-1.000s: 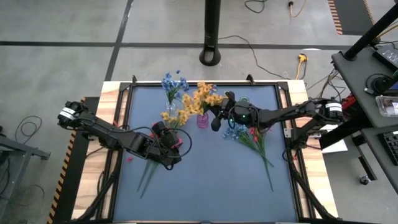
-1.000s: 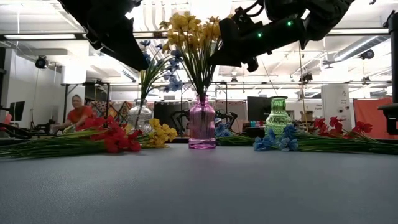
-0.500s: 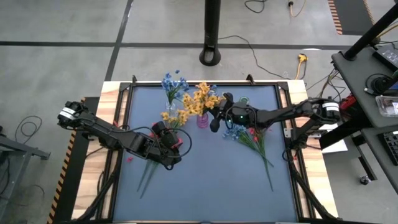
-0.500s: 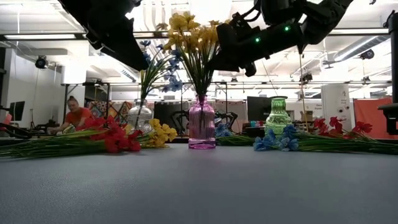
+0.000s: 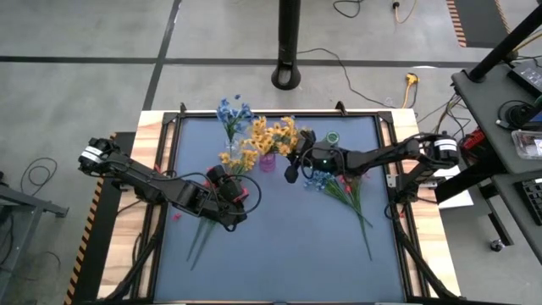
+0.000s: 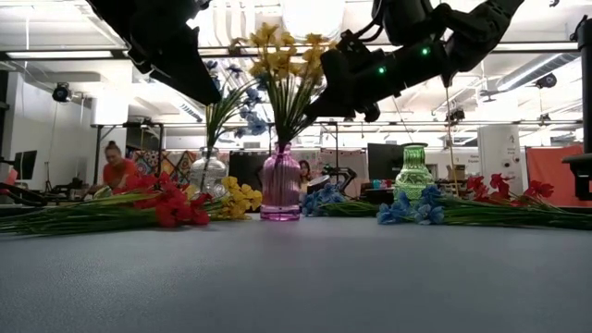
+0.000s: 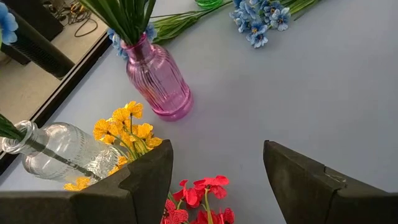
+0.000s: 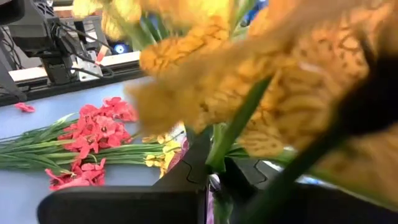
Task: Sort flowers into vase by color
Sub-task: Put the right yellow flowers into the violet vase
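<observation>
Right claw (image 5: 292, 161) at the yellow flowers (image 5: 269, 135) in the pink vase (image 6: 280, 187).
Closure unclear overhead; its wrist view shows stems between fingers. Left claw (image 7: 214, 180), at 8 o'clock on the tabletop (image 5: 296, 246), gapes empty.

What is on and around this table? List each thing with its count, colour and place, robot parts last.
pink vase: one, pink glass, mid-table towards the back, holding a yellow bunch
clear vase: one, clear glass, beside the pink vase on the left arm's side, holding blue sprigs
green vase: one, green glass, back right, empty
loose yellow flowers: a few, yellow, lying by the clear vase
left red flowers: a bunch, red, lying under the left gripper
loose blue flowers: a few, blue, lying right of centre
right red flowers: a few, red, beside the loose blue ones
person: one, red top, room behind
left gripper: open, above the left red flowers
right gripper: at the yellow bunch
</observation>
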`<state>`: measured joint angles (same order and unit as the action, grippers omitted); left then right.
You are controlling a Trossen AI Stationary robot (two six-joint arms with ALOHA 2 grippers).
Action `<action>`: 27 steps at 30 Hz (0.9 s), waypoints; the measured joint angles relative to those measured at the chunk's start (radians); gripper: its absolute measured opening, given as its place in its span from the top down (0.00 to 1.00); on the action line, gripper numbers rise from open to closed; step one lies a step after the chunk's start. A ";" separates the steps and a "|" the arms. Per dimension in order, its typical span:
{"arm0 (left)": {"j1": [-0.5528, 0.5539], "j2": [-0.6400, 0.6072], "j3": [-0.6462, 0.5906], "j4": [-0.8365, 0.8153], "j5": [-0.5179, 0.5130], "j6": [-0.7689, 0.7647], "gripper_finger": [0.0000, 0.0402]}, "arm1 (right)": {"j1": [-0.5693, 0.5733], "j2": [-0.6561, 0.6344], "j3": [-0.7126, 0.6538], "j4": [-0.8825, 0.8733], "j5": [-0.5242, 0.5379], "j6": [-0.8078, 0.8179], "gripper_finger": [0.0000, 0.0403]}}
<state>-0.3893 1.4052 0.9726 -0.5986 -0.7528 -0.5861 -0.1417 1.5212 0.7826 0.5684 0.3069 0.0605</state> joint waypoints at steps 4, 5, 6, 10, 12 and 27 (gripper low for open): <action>0.000 0.000 0.000 0.000 0.000 0.000 0.42 | 0.000 -0.003 0.000 0.005 0.000 -0.007 0.96; 0.000 0.000 0.000 0.000 0.000 0.000 0.42 | 0.000 -0.004 0.000 0.006 0.000 -0.009 0.96; 0.000 0.000 0.000 0.000 0.000 0.000 0.42 | 0.000 -0.005 0.000 0.007 0.000 -0.012 0.96; 0.000 0.000 0.000 0.000 0.000 0.000 0.42 | 0.000 -0.005 0.006 0.007 0.001 -0.018 0.96; 0.000 0.000 0.000 0.000 0.000 0.000 0.42 | 0.000 -0.005 0.013 0.007 0.001 -0.020 0.96; 0.000 0.000 -0.001 0.000 0.000 0.000 0.42 | 0.011 -0.006 0.032 0.010 0.000 -0.057 0.70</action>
<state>-0.3893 1.4052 0.9718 -0.5983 -0.7528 -0.5858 -0.1303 1.5154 0.8146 0.5788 0.3073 0.0032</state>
